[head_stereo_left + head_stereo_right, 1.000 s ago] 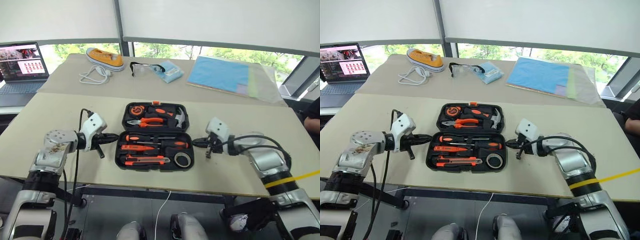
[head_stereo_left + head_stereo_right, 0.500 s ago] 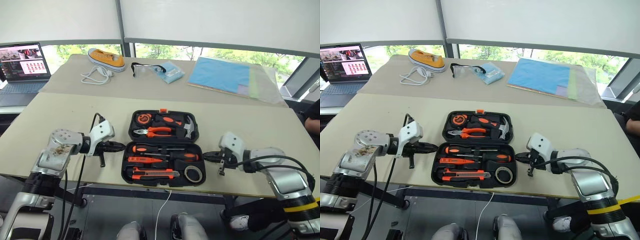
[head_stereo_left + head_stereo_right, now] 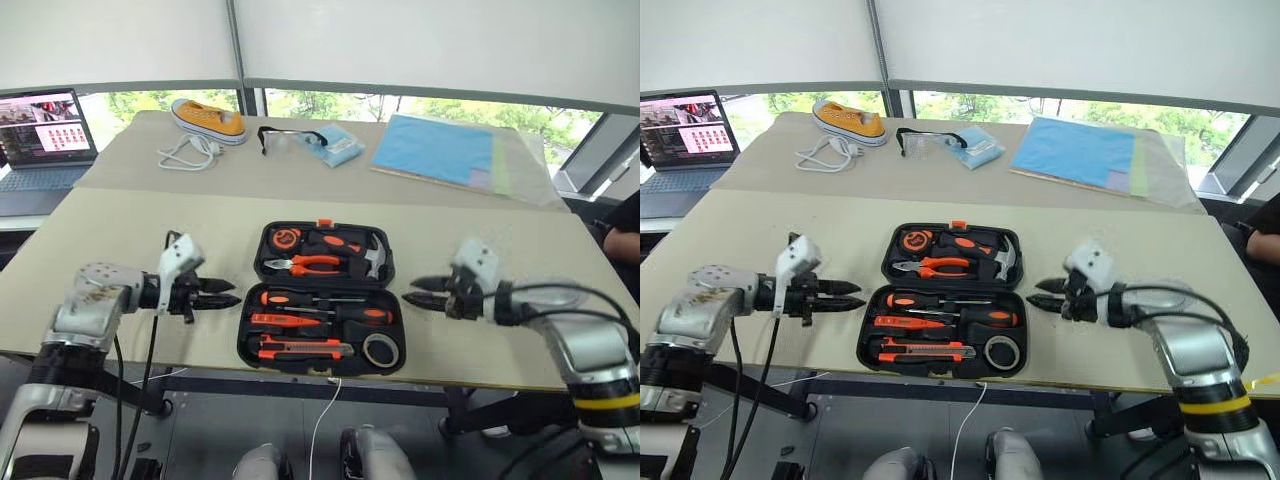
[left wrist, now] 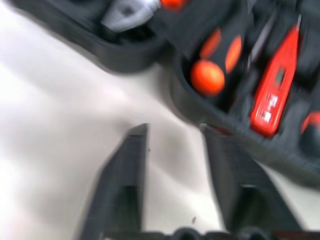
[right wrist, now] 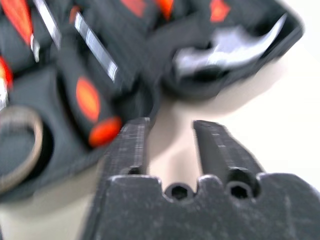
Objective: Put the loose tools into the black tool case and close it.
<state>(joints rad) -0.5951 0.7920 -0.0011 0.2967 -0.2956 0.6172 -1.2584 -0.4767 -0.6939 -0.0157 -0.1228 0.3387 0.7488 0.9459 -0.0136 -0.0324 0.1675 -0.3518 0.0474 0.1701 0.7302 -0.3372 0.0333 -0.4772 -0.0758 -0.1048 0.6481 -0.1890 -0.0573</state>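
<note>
Flanking the open black tool case (image 3: 321, 298) with both claws, ready for closing.

Looking from the head views, the case is lying open near the desk's (image 3: 120, 220) front edge, and the loose tools are already sitting in the half nearer the robot: two screwdrivers (image 3: 315, 299), a tester screwdriver (image 3: 280, 320), a utility knife (image 3: 300, 349) and a tape roll (image 3: 380, 349). The left claw (image 3: 222, 293) is hovering just left of the case, the right claw (image 3: 422, 290) just right of it. Looking from the left wrist view, its fingers (image 4: 125, 175) are standing parted, holding nothing. Looking from the right wrist view, its fingers (image 5: 131, 145) are likewise parted and empty beside the case's edge. Packing looks finished; next, I judge, one half needs folding over the other.
</note>
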